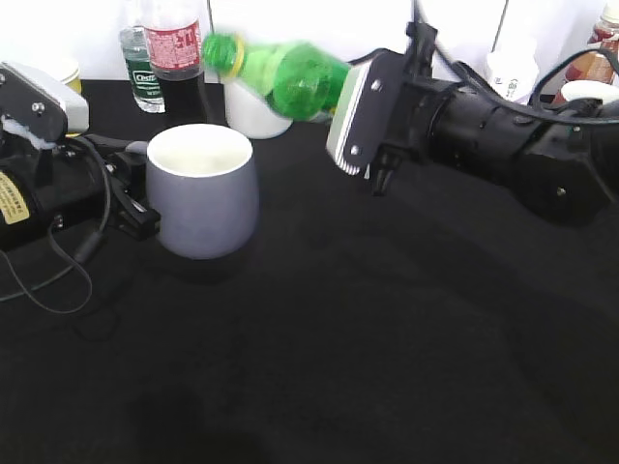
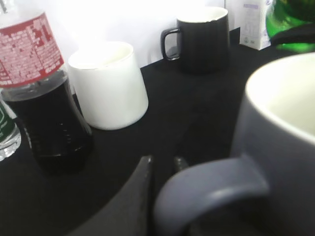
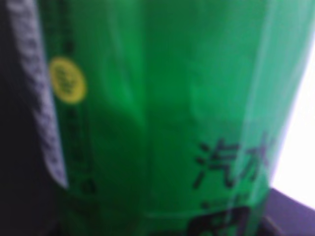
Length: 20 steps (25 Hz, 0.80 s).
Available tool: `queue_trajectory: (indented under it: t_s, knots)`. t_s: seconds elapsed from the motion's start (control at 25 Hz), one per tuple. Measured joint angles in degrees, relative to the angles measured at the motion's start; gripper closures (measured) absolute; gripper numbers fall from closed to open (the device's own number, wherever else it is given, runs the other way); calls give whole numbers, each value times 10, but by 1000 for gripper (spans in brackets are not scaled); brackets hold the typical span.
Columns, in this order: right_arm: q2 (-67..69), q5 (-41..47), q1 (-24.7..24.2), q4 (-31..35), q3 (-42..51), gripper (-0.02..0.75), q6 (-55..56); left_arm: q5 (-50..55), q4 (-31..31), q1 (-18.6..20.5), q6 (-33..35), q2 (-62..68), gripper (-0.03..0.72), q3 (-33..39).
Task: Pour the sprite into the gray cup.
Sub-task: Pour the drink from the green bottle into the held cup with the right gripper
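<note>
The sprite (image 1: 290, 77) is tilted almost level, its capped neck pointing left and above the far rim of the gray cup (image 1: 203, 203). My right gripper (image 1: 350, 116) is shut on the bottle's body, and the green label fills the right wrist view (image 3: 172, 98). The gray cup is held upright above the black table with its white inside showing. My left gripper (image 1: 131, 198) sits at the cup's handle on its left. In the left wrist view the jaws (image 2: 162, 164) are close together around the handle of the cup (image 2: 280, 147).
A dark cola bottle (image 1: 179, 58), a small clear bottle (image 1: 143, 68) and a white cup (image 1: 253, 111) stand behind the gray cup. A black mug (image 2: 202, 39) and a white carton (image 2: 256, 22) stand further back. A white cup (image 1: 513, 72) is at the back right.
</note>
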Motion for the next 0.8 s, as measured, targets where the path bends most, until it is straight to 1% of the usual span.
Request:
queue_trajectory:
  t_s: [0.16,0.32,0.48,0.6,0.72,0.8]
  knots:
    - [0,2,0,48,-20,311,-117,0,19,0,0,0,612,0]
    - [0,3,-1,65,-22,311,-228,0,19,0,0,0,613,0]
    - [0,3,-1,70,-22,312,-291,-5,19,0,0,0,613,0]
    - [0,-3,-1,105,-22,315,-353,-7,19,0,0,0,613,0]
    - [0,-40,-1,111,-22,315,-369,-7,19,0,0,0,613,0]
    - [0,-45,-1,123,-22,316,-380,-7,19,0,0,0,613,0]
